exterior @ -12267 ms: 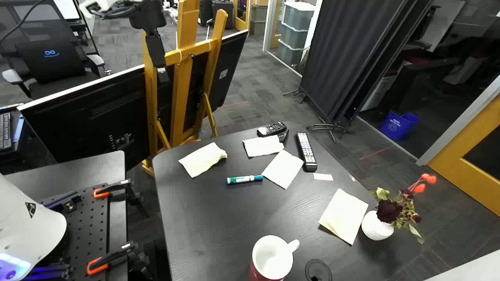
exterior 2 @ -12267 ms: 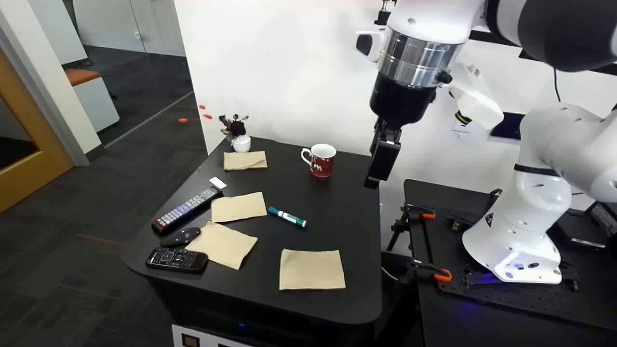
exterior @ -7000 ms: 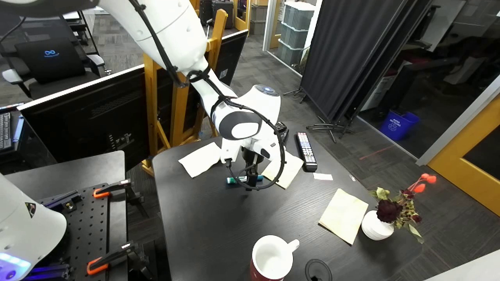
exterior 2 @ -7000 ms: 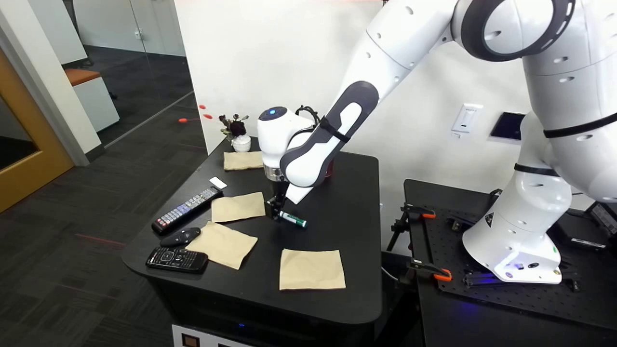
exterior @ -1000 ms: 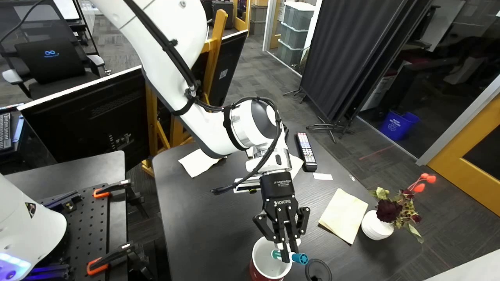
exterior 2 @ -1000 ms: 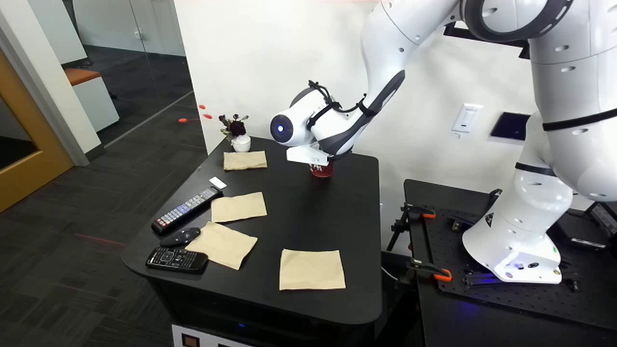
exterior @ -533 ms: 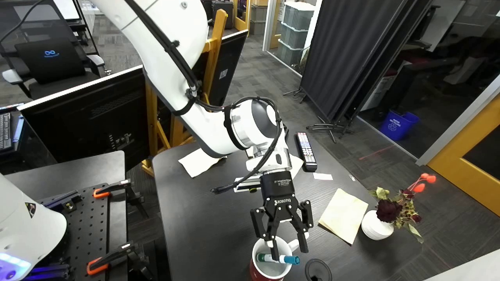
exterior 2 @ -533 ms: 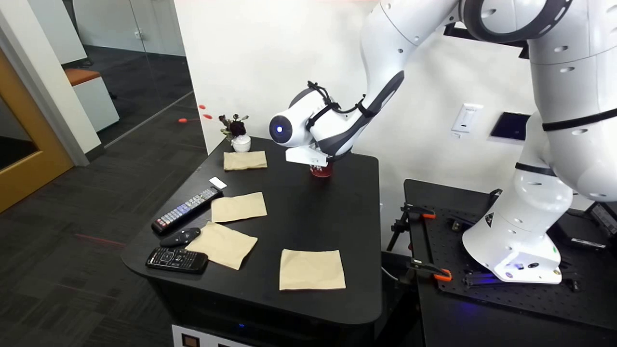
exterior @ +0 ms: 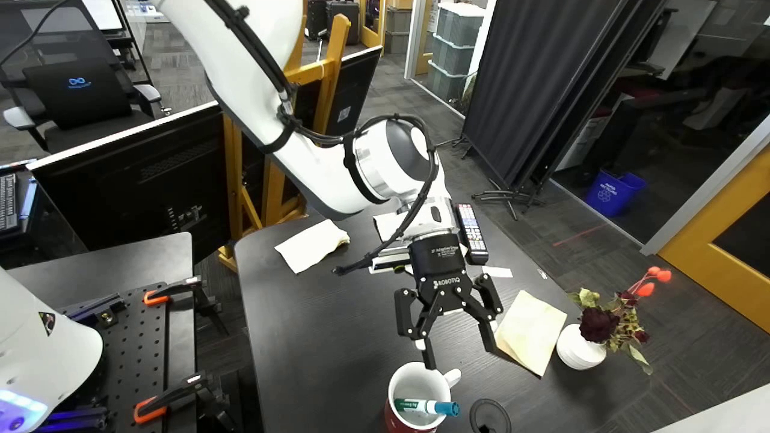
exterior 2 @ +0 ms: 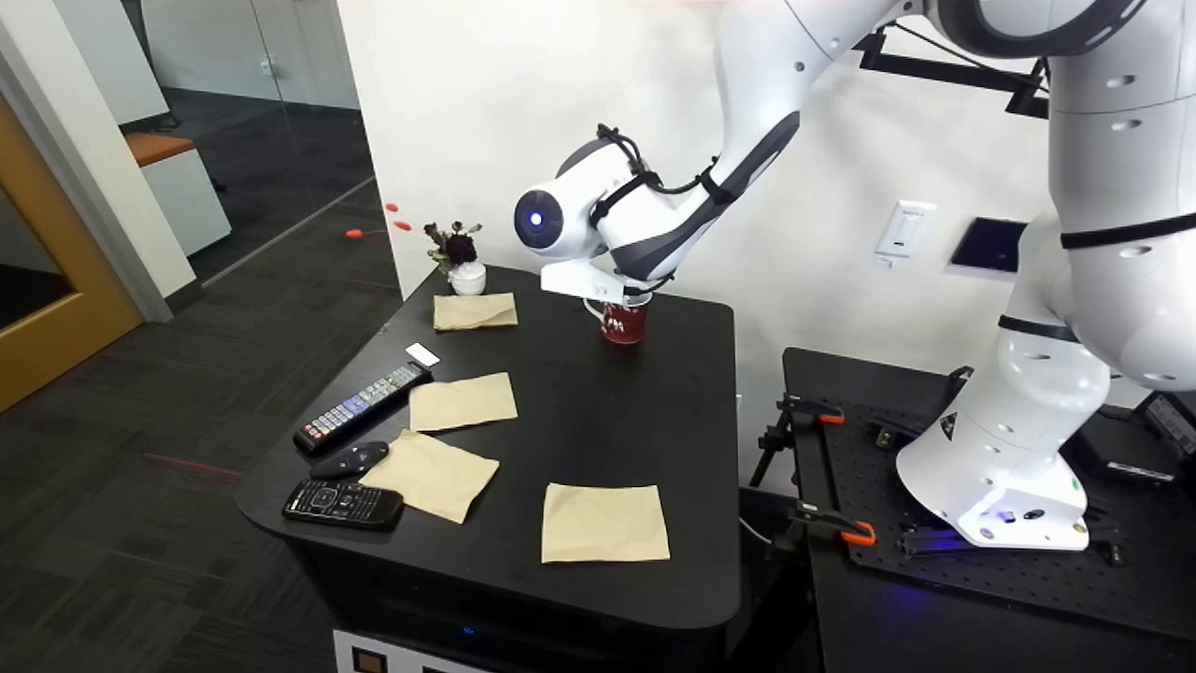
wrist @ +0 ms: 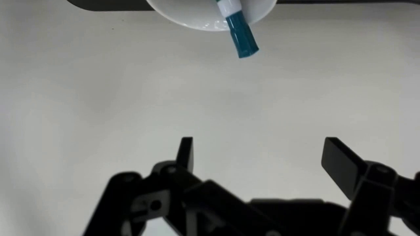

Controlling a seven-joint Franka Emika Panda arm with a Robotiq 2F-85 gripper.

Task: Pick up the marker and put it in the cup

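Note:
The cup (exterior: 415, 385) is a mug with a white inside and a red patterned outside, standing upright on the dark table. It also shows in an exterior view (exterior 2: 624, 324), partly behind the arm, and at the top of the wrist view (wrist: 197, 14). The marker (exterior: 425, 406) leans tilted in the cup, its teal cap sticking out past the rim. The cap also shows in the wrist view (wrist: 242, 34). My gripper (exterior: 460, 353) is open and empty above the cup, apart from both. Its spread fingers show in the wrist view (wrist: 259, 141).
A white vase with flowers (exterior: 581, 347) and a folded napkin (exterior: 530, 332) are near the cup. A dark ring-shaped object (exterior: 490, 415) lies beside it. Several napkins and remotes (exterior 2: 364, 407) lie further off. A white wall (exterior 2: 523, 121) stands behind the cup.
The marker lay on the table, then was held at the cup's mouth. My gripper has opened, let it go into the cup, and moved up away from it.

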